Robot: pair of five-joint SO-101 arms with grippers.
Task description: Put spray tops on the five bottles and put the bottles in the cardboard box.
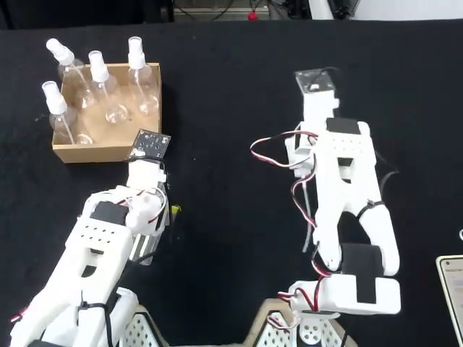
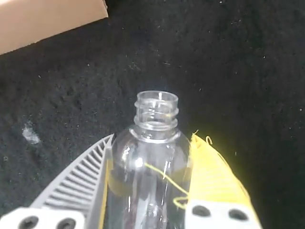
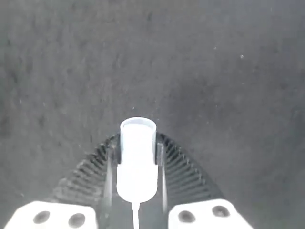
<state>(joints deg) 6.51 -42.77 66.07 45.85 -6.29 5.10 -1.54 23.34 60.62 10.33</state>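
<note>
My left gripper (image 2: 152, 138) is clamped around the uncapped bottle (image 2: 156, 112). Its ribbed pads press on the bottle's shoulders, and the threaded neck pokes out past my fingertips. Close ahead of that gripper sits the cardboard box (image 1: 108, 152), with four capped bottles (image 1: 98, 74) standing inside. My right gripper (image 3: 137, 140) pinches the spray top (image 3: 137, 164) between its pads, the thin tube trailing back toward the wrist. The two grippers are well apart over the black table (image 1: 231, 94).

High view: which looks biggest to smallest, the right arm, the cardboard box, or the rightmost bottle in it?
Right arm
Cardboard box
Rightmost bottle
The arm likely sits nearer the camera, inflating it.
</note>
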